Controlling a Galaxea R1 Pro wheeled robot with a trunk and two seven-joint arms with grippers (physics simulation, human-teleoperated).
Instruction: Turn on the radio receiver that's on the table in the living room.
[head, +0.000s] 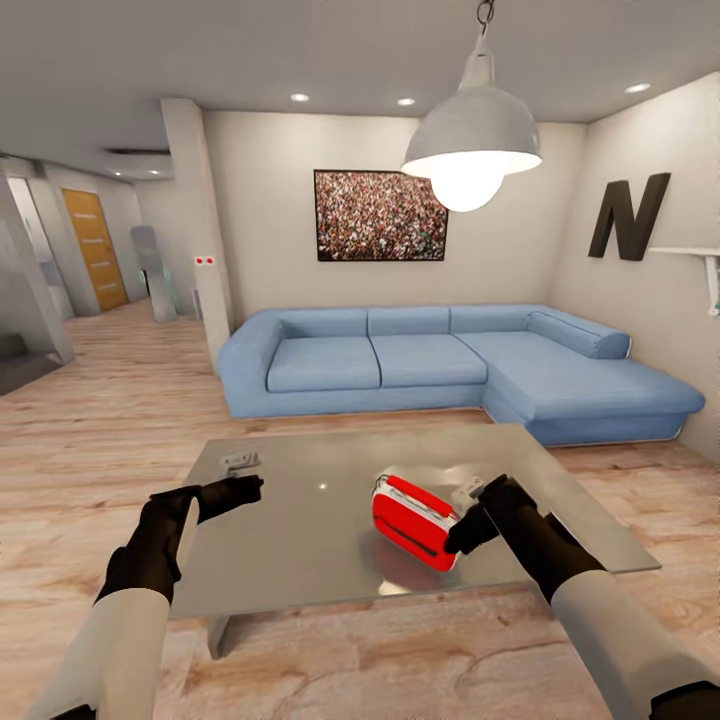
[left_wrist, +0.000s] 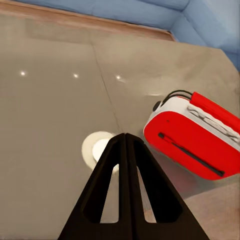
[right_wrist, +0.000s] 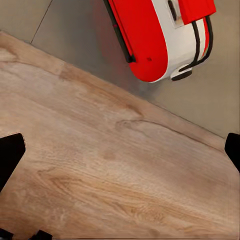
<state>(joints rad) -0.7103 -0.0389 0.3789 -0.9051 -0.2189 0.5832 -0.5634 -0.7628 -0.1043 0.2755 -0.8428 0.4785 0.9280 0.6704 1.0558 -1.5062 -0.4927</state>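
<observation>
Red radio receiver (head: 415, 520) lay on the grey table (head: 300, 540), right gripper (head: 468, 532) beside its right end, spread wide, empty, contact unclear, left gripper (head: 245, 489) well apart, closed, empty.

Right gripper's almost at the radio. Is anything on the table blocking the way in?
Nothing visible does. The right gripper sits beside the radio receiver, jaws spread wide, with bare table around the radio.

One radio receiver (head: 415, 519), one table (head: 300, 530), one sofa (head: 450, 365), two pincers
</observation>
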